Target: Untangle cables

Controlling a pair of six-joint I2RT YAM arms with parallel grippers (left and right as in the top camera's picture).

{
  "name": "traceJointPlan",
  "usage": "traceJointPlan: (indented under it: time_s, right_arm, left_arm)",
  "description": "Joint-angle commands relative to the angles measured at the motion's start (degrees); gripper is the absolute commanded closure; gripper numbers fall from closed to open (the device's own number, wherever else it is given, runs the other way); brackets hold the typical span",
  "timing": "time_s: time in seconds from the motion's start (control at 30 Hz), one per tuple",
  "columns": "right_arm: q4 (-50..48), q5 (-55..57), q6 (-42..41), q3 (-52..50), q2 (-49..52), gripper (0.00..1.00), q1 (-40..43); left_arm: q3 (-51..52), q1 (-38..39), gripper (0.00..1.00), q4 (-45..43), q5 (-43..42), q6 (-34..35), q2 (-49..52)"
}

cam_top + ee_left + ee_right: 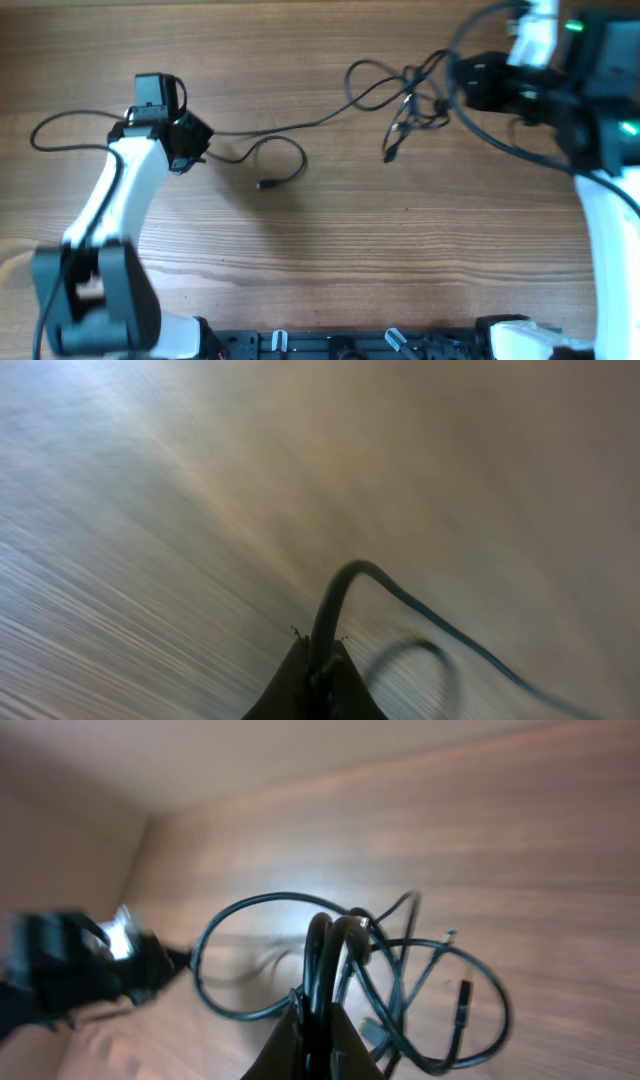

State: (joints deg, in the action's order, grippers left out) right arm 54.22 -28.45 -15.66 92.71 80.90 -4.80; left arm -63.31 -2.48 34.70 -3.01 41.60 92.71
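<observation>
Looking down from overhead, the left pincer [192,140] is clamped on one cord at the left of the surface [330,270]. The right pincer [462,85] is closed on a doubled bend of cord, high up at the far right. The cables [415,100] stretch between them. One long strand runs left out of the clump, and a loose loop ending in a plug [265,185] lies just right of the left pincer.

Over to the left wrist view: jaws pinched tight on a single cord [342,575], which arches up and trails away to the right over blurred wood.

Now the right wrist view: the jaws are shut on a doubled bend of cord, and just beyond them sits the tangle [400,980], several loops crossing with small plug ends among them.

My read is that this is partly done. One strand is drawn out long, but the clump on the right is not yet undone, so most of the separating is left.
</observation>
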Motion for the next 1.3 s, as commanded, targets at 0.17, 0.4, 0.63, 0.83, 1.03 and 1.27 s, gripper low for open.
traceJointPlan:
  time_s: [0.17,0.4,0.63,0.83,1.03,1.27]
  right_arm:
    - [-0.17,1.99,3.48,0.44,9.22,0.96,-8.66]
    - [0.48,2.08,3.48,0.42,9.68,0.96,-11.72]
    - [0.94,2.08,3.5,0.42,9.75,0.95,-12.17]
    - [2.47,6.03,3.56,0.42,9.77,0.96,-12.17]
    - [3.41,6.4,3.06,0.42,9.77,0.96,-12.46]
    - [3.72,6.4,1.95,0.42,9.77,0.96,-13.79]
  left_arm:
    - [-0.35,11.98,0.81,0.15,-5.51,0.0,-10.62]
    - [-0.35,14.73,0.66,1.7,-5.57,1.2,-10.62]
    - [-0.35,15.52,0.61,2.62,-7.04,1.29,-10.51]
    - [-0.35,15.5,0.59,3.5,-7.04,1.27,-10.51]
    - [-0.35,15.5,0.57,3.48,-7.04,1.27,-10.51]
    - [-0.35,15.5,0.53,3.69,-7.04,1.27,-10.51]
